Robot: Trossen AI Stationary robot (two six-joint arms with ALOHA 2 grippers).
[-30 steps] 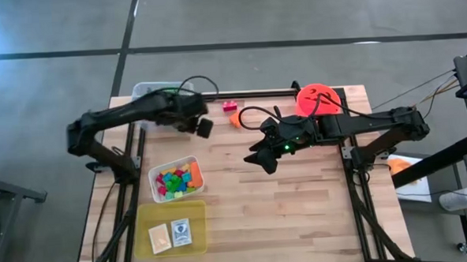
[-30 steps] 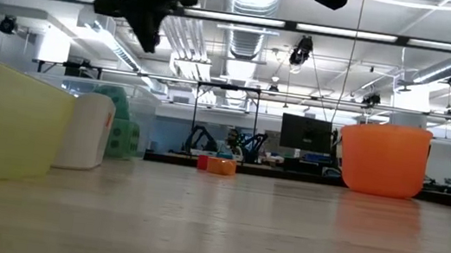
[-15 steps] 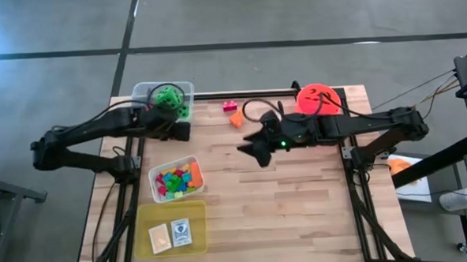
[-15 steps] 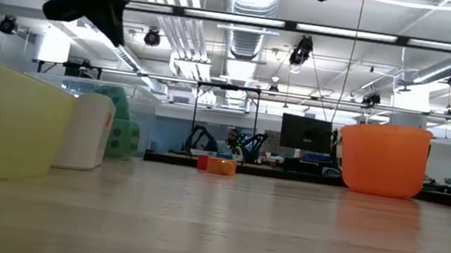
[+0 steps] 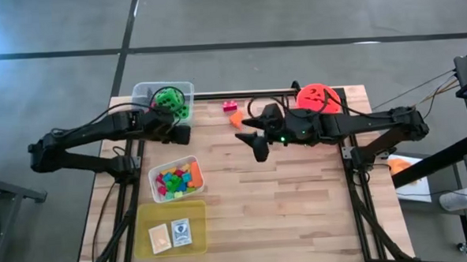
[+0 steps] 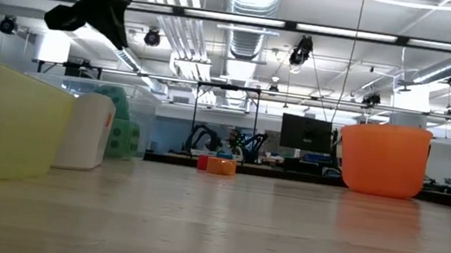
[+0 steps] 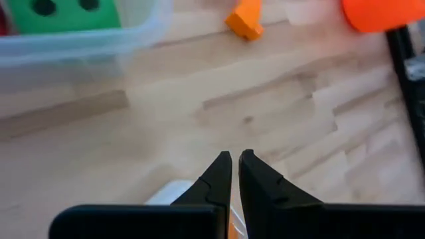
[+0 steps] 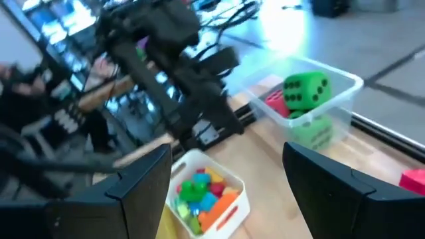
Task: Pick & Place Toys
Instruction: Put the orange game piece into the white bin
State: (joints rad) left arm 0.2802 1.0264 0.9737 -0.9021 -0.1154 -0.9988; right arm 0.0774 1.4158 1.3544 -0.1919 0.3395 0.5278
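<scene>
1. High view first: the left gripper hangs just beside the clear tub at the table's far left corner, its fingers pressed together with nothing between them.
2. Inside that tub sits a green die with black dots — close to the left gripper, but apart from it.
3. The right gripper hovers over mid-table, fingers spread wide and empty.
4. An orange block lies on the wood just beyond the right gripper, and a pink block rests farther back near the far edge — neither touched.
5. The red-orange bucket stands at the far right, behind the right arm.
6. Nearer the front left, a small white tub is full of bright blocks, and a yellow tray holds two flat cards.
7. Left wrist view confirms it: both fingers meet above bare wood.
</scene>
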